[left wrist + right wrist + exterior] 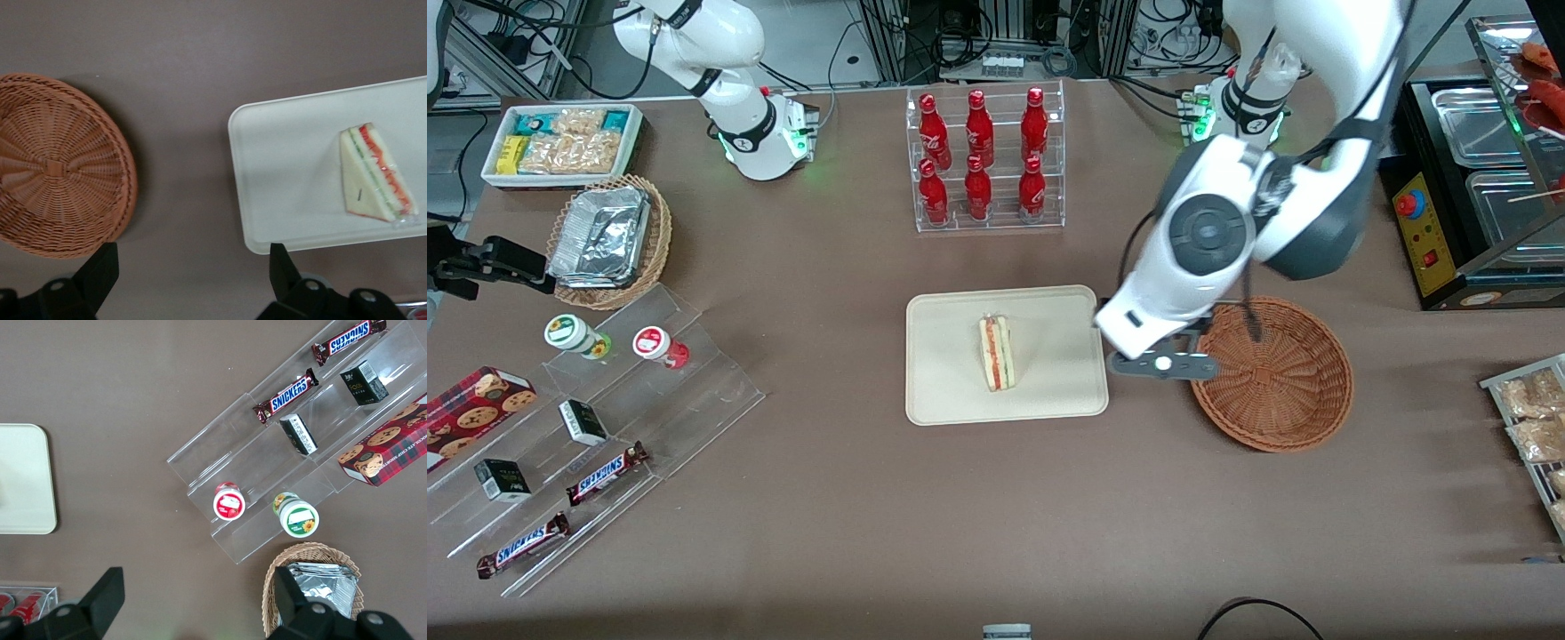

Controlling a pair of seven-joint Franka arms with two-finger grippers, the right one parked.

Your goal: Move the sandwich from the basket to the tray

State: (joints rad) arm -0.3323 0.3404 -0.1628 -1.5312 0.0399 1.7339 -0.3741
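— Where's the sandwich (pixel 997 353)?

— Lying on the cream tray (pixel 947 391), about the middle of it, striped cut edge facing up. Nothing is touching it. In the wrist view the wedge (pixel 373 175) lies flat with its red and green layers along one long edge, and bare tray (pixel 287 173) shows all round it.

— And the basket?

— The reddish-brown basket (pixel 1273 372) sits at the tray's three o'clock as seen from the front, near it, with a strip of bare brown desk (pixel 960 516) between them. It holds nothing; you can see the woven bottom (pixel 53 167) plainly.

— What's the tool doing?

— The tool (pixel 1163 364) hangs above that gap, between the tray's edge and the basket's rim. Its two dark fingers (pixel 100 270) are spread wide apart and grip nothing.

— Anything else about?

— At the tray's twelve o'clock, farther from the front camera, a clear rack of red bottles (pixel 983 160). Toward the parked arm's end of the desk, a tan basket of foil trays (pixel 605 238), a white bin of snack packets (pixel 560 142) and clear steps with chocolate bars (pixel 605 473).
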